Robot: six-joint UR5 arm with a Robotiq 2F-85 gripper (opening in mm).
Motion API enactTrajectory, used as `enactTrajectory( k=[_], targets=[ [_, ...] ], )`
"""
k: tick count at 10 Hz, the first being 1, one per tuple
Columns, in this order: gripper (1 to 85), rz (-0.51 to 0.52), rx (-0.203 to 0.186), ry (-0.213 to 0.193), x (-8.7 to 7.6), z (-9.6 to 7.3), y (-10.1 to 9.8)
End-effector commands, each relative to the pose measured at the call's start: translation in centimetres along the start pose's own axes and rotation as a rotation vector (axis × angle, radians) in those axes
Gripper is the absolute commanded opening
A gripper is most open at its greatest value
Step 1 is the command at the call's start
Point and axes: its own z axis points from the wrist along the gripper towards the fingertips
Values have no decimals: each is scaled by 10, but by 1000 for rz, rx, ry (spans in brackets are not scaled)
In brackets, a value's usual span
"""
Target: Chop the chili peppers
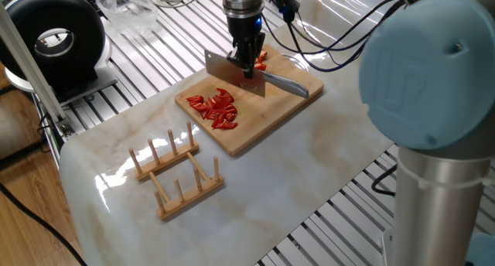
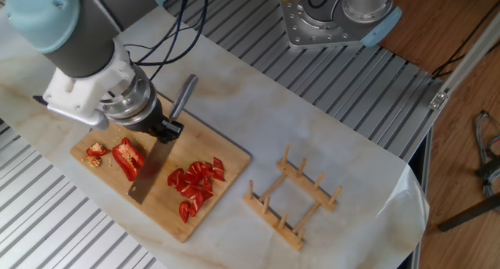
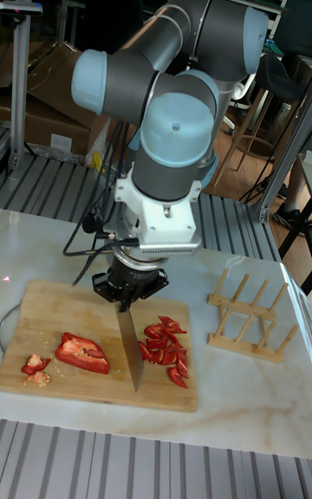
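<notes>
Tall fixed view: glossy red chili peppers [image 3: 82,353] on wooden board [image 3: 52,304].

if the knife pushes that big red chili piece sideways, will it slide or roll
Probably slide: the large glossy red chili piece lies flat and open on the bamboo cutting board, not round. Its shiny skin suggests the steel cleaver blade may skid off it. It looks light, so it may shift easily.

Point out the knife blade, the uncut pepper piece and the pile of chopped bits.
knife blade [image 3: 130,347], tall fixed view, flat of the blade.
uncut pepper piece [image 2: 127,158], the other fixed view, its red skin.
pile of chopped bits [image 1: 217,109], one fixed view, middle of the pile.
</notes>
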Motion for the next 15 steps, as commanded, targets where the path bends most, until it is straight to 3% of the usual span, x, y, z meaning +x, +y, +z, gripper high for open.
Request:
enactTrajectory(
  k=[1,4,7,10,15],
  targets=[
    [13,69,37,-110,-14,-11,-10],
    [13,159,65,-178,-25,-17,-27],
    [13,206,71,-199,-31,-18,-31],
    [13,232,45,-232,-47,-16,-28],
    [13,158,53,-190,-59,0,-37]
  ],
)
